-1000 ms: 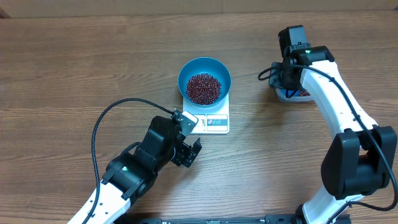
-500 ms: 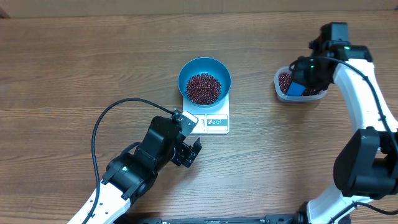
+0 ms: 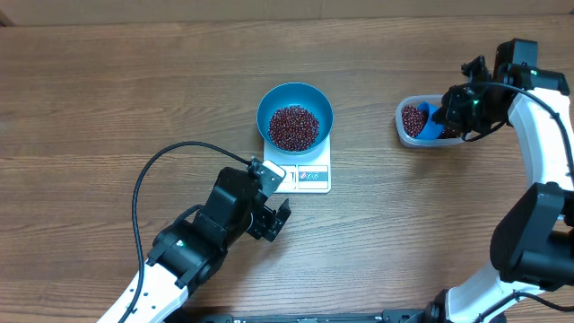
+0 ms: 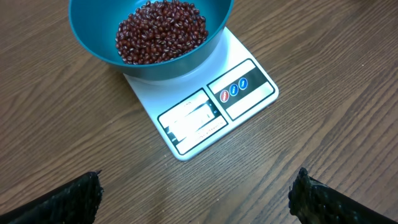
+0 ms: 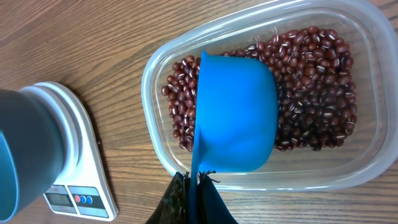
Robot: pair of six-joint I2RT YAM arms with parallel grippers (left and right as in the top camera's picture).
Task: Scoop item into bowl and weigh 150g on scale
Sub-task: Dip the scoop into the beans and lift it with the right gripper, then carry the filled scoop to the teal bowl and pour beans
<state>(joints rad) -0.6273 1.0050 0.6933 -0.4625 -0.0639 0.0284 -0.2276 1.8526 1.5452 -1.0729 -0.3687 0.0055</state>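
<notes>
Evidently in mid-dip, the right gripper (image 5: 198,198) pinches the handle of a bright blue plastic scoop (image 5: 236,112), turned on edge in a clear plastic tub (image 5: 149,84) of glossy red-brown beans (image 5: 311,74). More heap in the smooth teal bowl (image 4: 90,28) atop the flat white square scale (image 4: 245,53); the left gripper (image 4: 199,202) hangs wide open before it.

A wooden surface (image 3: 108,90) is seen filling almost every view, mid-brown, with its grain run from the left edge to the right edge. A paler strip (image 3: 269,4) is glimpsed beyond the far edge. The wood is lit evenly, and only soft shadows are cast.
</notes>
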